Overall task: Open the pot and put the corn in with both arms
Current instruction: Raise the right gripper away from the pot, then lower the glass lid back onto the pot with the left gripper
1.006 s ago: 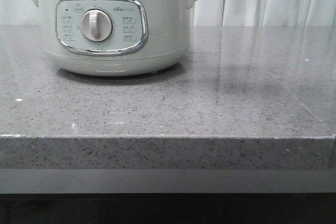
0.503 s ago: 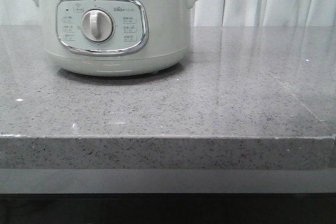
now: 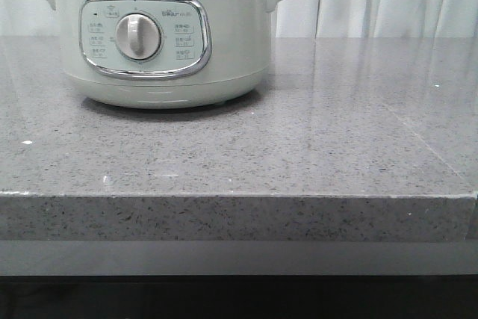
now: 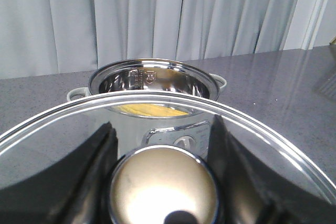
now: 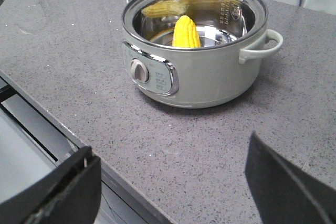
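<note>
Corn (image 5: pixel 186 32) sitting inside pot (image 5: pixel 210 77). Left gripper (image 4: pixel 165 192) gripping lid (image 4: pixel 63 140) knob; right gripper (image 5: pixel 168 182) spread open, empty. Lid returning? Keep level, centre over rim, pot at 12 o'clock.

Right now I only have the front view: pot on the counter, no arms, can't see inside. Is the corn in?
Observer: Yes. The right wrist view shows the corn lying on its side inside the pot.
Operator: Lid?
Observer: Off. The left gripper holds the glass lid by its knob, back from the pot on the robot's side.
Operator: Right gripper carrying anything?
Observer: No. The right gripper is open and empty, with bare counter between its fingers.
</note>
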Tool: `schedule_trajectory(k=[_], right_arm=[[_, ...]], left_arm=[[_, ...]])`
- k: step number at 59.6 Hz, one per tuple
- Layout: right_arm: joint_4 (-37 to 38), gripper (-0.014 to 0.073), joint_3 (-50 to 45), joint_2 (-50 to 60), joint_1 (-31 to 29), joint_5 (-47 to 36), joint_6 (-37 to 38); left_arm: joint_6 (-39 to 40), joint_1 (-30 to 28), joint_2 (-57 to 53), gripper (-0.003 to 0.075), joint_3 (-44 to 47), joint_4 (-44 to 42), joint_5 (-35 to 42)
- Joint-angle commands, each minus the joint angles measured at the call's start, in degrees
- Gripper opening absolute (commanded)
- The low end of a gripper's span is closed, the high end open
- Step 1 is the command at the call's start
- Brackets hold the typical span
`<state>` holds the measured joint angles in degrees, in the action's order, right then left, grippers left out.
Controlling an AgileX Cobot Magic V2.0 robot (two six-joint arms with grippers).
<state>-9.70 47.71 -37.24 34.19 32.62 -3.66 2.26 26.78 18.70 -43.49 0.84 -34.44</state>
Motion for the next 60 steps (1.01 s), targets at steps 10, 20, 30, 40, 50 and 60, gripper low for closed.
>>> schedule_trajectory(k=[10, 20, 30, 40, 50, 60], right_arm=[[0.0, 0.0582, 1.4, 0.0, -0.1, -4.7, -0.3], [0.0, 0.0582, 1.4, 0.0, -0.1, -4.7, -0.3], [-0.1, 0.0582, 1.4, 0.0, -0.1, -4.7, -0.3], [-0.1, 0.0582, 1.4, 0.0, -0.1, -4.7, -0.3], [-0.1, 0.0582, 1.4, 0.0, -0.1, -4.7, -0.3], [-0.1, 0.0582, 1.4, 0.0, -0.1, -4.7, -0.3]], left_arm=[[0.2, 0.1, 0.6, 0.0188, -2.0, 0.5, 8.5], [0.2, 0.1, 0.6, 0.0188, -2.0, 0.5, 8.5], [0.2, 0.1, 0.6, 0.0188, -2.0, 0.5, 8.5], [0.2, 0.1, 0.6, 0.0188, -2.0, 0.5, 8.5], [0.2, 0.1, 0.7, 0.0188, -2.0, 0.5, 11.9], [0.2, 0.1, 4.4, 0.0188, -2.4, 0.5, 16.5]])
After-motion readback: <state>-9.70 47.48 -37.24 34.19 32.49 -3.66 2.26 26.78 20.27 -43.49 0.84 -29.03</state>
